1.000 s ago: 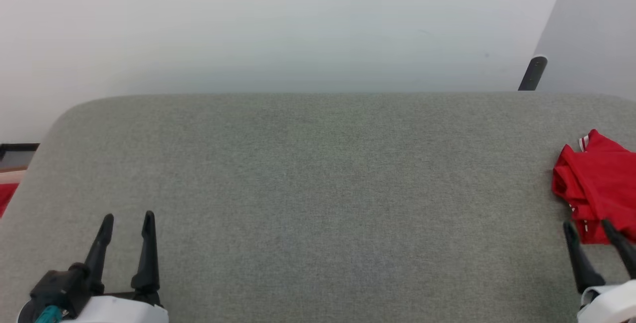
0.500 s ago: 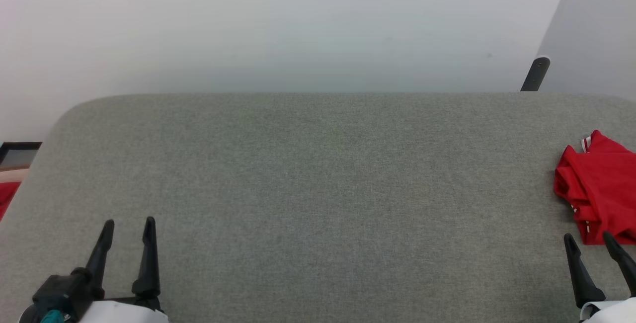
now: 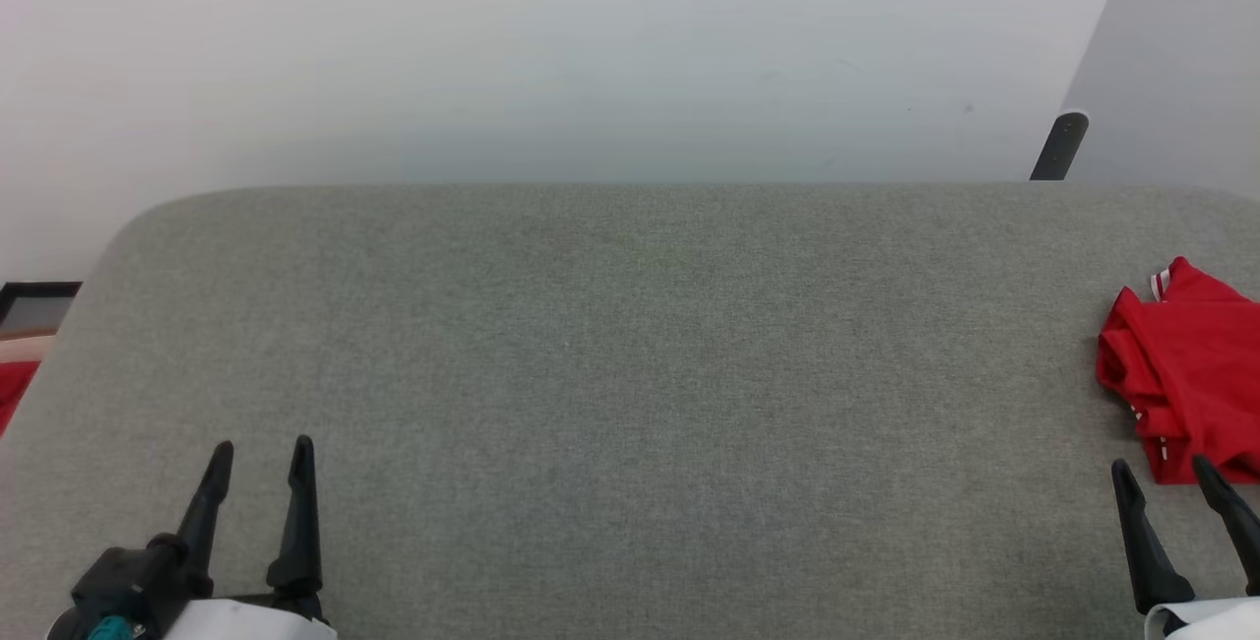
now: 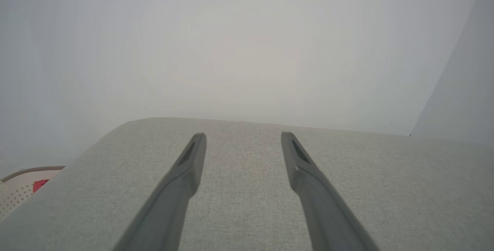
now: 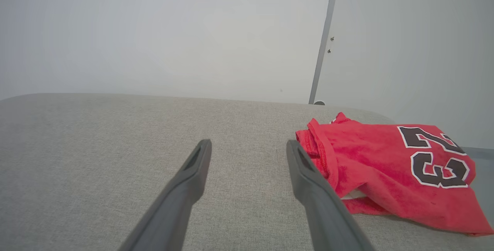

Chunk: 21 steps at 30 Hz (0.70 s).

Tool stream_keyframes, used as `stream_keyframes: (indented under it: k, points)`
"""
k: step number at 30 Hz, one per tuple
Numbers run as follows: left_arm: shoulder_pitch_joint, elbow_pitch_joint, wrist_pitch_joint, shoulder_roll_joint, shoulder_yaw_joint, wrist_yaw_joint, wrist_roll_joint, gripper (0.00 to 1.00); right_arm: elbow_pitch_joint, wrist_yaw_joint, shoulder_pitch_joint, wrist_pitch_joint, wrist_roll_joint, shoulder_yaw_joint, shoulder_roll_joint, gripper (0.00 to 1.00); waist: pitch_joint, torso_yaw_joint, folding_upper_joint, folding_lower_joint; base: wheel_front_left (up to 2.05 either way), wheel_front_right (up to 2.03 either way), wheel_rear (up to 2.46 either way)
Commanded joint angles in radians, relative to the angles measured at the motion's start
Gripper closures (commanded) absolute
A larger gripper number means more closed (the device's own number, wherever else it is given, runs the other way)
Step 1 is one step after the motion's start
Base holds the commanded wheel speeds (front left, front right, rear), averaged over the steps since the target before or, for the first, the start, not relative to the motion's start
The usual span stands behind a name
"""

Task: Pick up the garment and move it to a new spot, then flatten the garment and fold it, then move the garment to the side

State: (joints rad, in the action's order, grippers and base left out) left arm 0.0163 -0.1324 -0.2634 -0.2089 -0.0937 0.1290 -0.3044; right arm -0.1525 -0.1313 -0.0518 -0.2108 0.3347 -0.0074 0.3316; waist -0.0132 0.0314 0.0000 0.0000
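**Position.** The garment [image 3: 1186, 364] lies in a compact, roughly folded bundle at the right end of the table [image 3: 630, 345], partly cut off by the edge of the head view. In the right wrist view the garment [image 5: 386, 166] shows its black-and-white number face up, with layered red edges toward the fingers.

**Grippers.** The left gripper [image 3: 262, 448] hovers over bare table at the near left, jaws spread and empty. The right gripper [image 3: 1160, 471] is likewise spread and holds nothing. Its right finger [image 5: 308, 181] only looks close to the bundle's near edge; it is well above the table and not touching the bundle.

**Step in hand.** The layout suggests the bundle has been set aside and the task is at or near its end, though a start state cannot be ruled out. In either case the right gripper should travel along its own finger axis, not sideways, so that the finger does not drag the top layer. If a grasp is needed, the layered edge offers the best purchase, and all layers should be pinched together.

**Surroundings.** A post [image 3: 1058, 146] stands behind the table's far right, near the garment. A basket [image 4: 23, 189] holding a red cloth [image 4: 38, 184] sits off the left end, well apart. Nothing lies between the right gripper and the garment. The bundle is close to the table's right end, so an outward push could tip it off.
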Motion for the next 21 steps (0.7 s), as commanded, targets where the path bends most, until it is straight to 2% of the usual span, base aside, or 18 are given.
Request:
stream_keyframes:
  k: [1, 21]
  points:
    - [0.008, -0.003, 0.000, -0.001, 0.000, 0.002, -0.003, 0.00, 0.009, 0.001, -0.006, -0.007, -0.009, 0.001, -0.005, 0.00, -0.001, 0.000, 0.0000, 0.0000, 0.00, 0.00, 0.00]
    - [0.017, -0.031, 0.000, 0.003, -0.001, 0.002, -0.034, 0.00, 0.041, 0.001, -0.018, -0.003, -0.022, -0.002, -0.006, 0.00, -0.008, 0.009, 0.0000, 0.0000, 0.00, 0.00, 0.00]
